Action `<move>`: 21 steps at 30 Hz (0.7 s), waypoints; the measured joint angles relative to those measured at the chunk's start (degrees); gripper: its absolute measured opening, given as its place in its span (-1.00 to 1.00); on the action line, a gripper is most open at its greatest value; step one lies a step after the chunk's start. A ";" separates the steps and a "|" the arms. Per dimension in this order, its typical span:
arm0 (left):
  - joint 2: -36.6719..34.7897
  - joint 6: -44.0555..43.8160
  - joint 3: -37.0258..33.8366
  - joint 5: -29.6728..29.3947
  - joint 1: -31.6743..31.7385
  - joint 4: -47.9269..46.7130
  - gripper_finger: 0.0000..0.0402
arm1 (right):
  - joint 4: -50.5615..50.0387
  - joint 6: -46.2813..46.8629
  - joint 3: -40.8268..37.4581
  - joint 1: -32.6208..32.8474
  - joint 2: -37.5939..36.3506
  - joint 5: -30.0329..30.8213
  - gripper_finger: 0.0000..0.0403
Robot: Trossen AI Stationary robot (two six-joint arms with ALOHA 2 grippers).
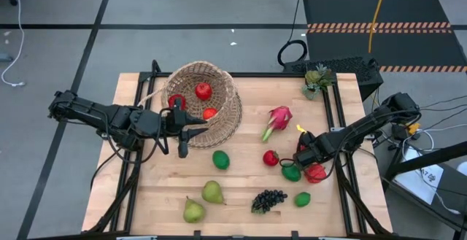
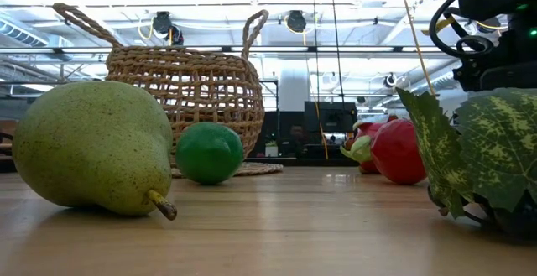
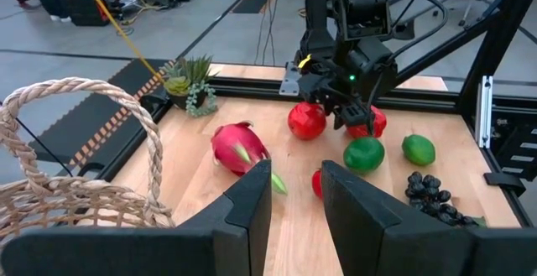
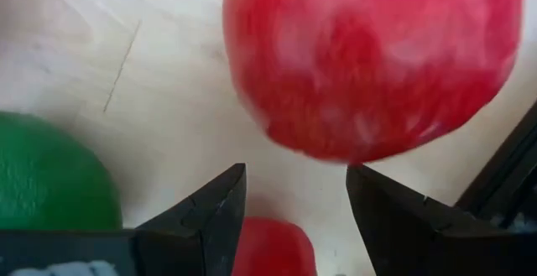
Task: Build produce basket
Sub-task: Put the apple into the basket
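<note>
The wicker basket (image 1: 204,105) stands on its base at the table's far left and holds three red fruits (image 1: 203,90). My left gripper (image 3: 295,184) hovers open beside its rim, next to a handle loop (image 3: 126,117), with nothing between the fingers. My right gripper (image 4: 295,179) points down over the right-hand fruits, fingers apart. A red apple (image 4: 369,58) lies just beyond its tips and a lime (image 4: 50,175) sits beside them. A red fruit (image 4: 268,247) shows farther back between the fingers. Whether it touches them I cannot tell.
Loose on the table lie a dragon fruit (image 1: 278,118), a small red fruit (image 1: 271,157), a red pepper (image 1: 315,172), limes (image 1: 220,159) (image 1: 302,198), two pears (image 1: 212,192), and grapes (image 1: 268,200). A potted plant (image 1: 317,79) stands at the far right corner.
</note>
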 joint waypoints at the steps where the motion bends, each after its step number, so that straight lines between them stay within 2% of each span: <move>1: 0.00 -0.02 0.00 0.00 0.00 0.00 -0.46 | -0.18 0.02 0.00 -0.03 0.00 -0.50 0.00; 13: 0.00 0.68 0.00 -0.02 0.00 0.02 -0.46 | -5.52 -3.51 0.02 -0.05 0.00 -1.36 0.00; 21: 0.00 0.72 0.00 -0.02 0.00 0.02 -0.46 | -6.01 -6.64 0.02 -0.11 0.00 4.36 -0.01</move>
